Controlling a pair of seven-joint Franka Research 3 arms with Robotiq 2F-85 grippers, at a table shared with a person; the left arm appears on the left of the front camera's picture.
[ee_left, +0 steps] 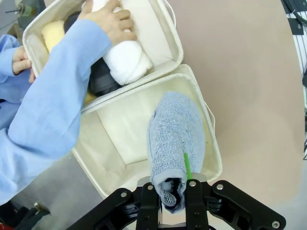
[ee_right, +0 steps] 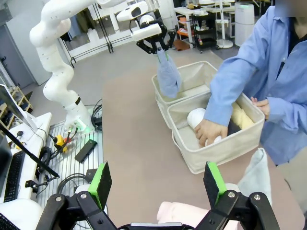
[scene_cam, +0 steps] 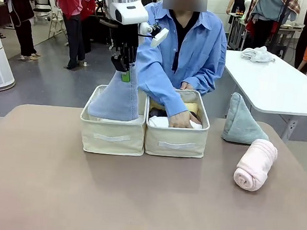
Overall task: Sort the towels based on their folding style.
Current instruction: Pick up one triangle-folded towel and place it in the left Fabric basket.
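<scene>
**Left gripper** (scene_cam: 124, 64): clamped on the tip of blue cone (scene_cam: 115, 98). Cone upright, base down inside left box (scene_cam: 111, 139). Contact with the box floor: cannot tell.

**Right gripper** (ee_right: 157, 184): jaws wide apart, holding nothing, poised high to the right of pink roll (scene_cam: 255, 163).

**Right box** (scene_cam: 175, 142): at 3 o'clock of the left box, walls touching. Holds white roll (ee_left: 127, 60), dark roll (ee_left: 103, 81) and yellow roll (ee_left: 53, 33). Person's hand (scene_cam: 181, 119) pressed on the white roll.

**Loose on table** (scene_cam: 39, 191): green cone (scene_cam: 241, 121) at 3 o'clock of the right box, near but apart. Pink roll at 5 o'clock of that cone, just beside it.

**Step in hand, as judged:** seating the blue cone in the cone box.
- Lower straight until the base sits flat.
- Open only once the cone stands on its own.
- Withdraw toward 12 o'clock so the pads do not drag the terry tip and tip the cone.
- Keep clear of the sleeve (scene_cam: 156, 83) at 3 o'clock.
</scene>
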